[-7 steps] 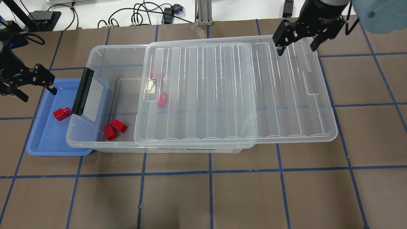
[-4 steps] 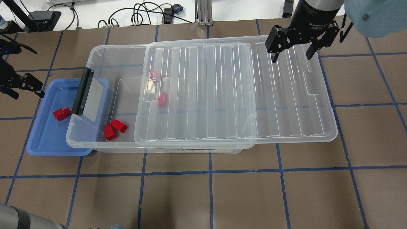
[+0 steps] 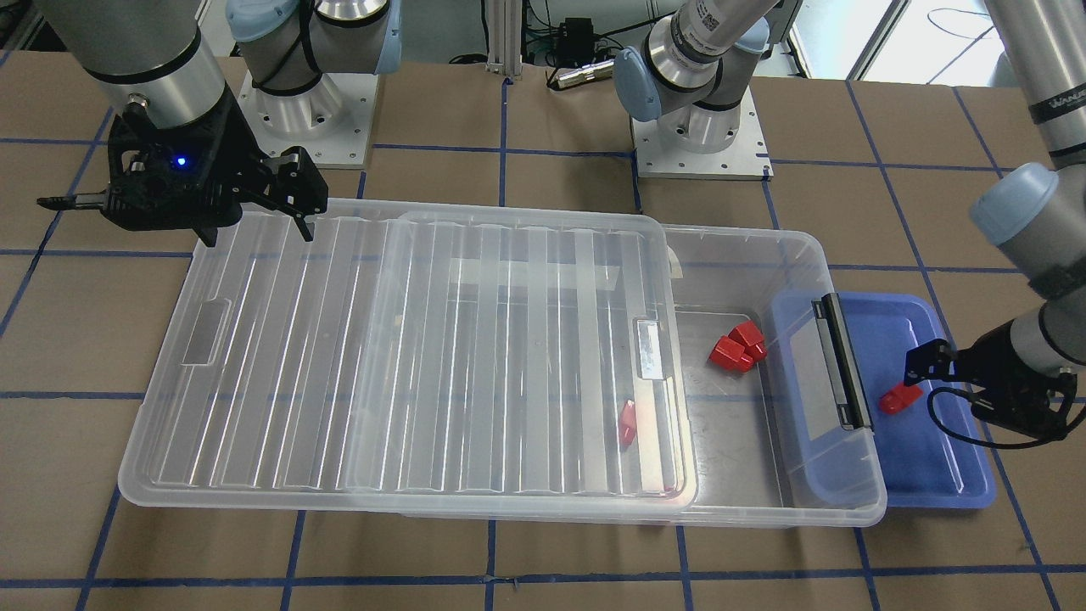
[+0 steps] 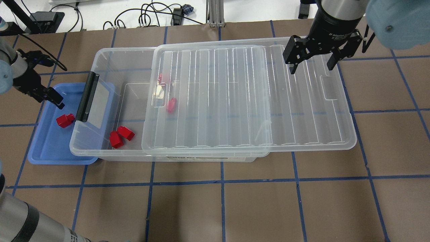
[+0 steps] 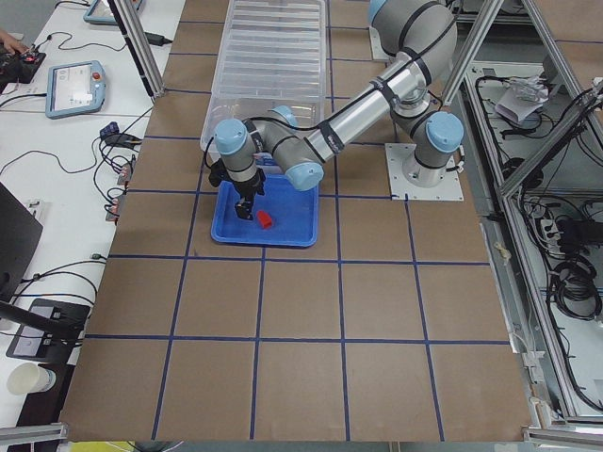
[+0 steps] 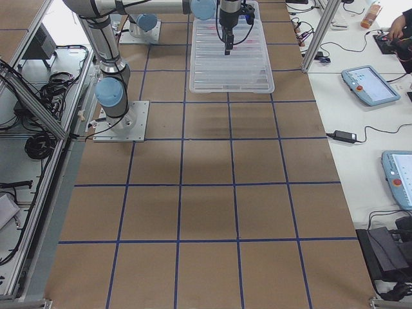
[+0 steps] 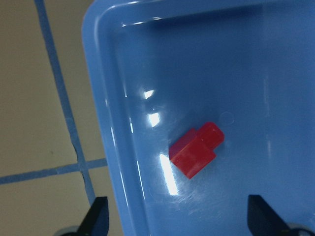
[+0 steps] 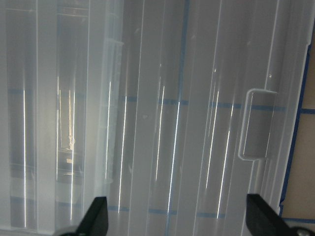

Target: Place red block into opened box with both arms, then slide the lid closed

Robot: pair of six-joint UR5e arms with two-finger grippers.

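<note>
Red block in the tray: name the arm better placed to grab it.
Left. The left end effector hovers open over the red block in the blue tray; the right end effector is over the lid.

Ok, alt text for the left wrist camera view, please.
A small red block lies alone in a blue tray, just ahead of the left gripper, whose two black fingers are spread apart. Brown table crossed by blue tape shows at the left.

red block (image 7: 197,149): bright red | tray (image 4: 47,144): blue | lid (image 4: 302,111): clear, ribbed | table (image 4: 262,208): brown (blue grid lines)
</note>
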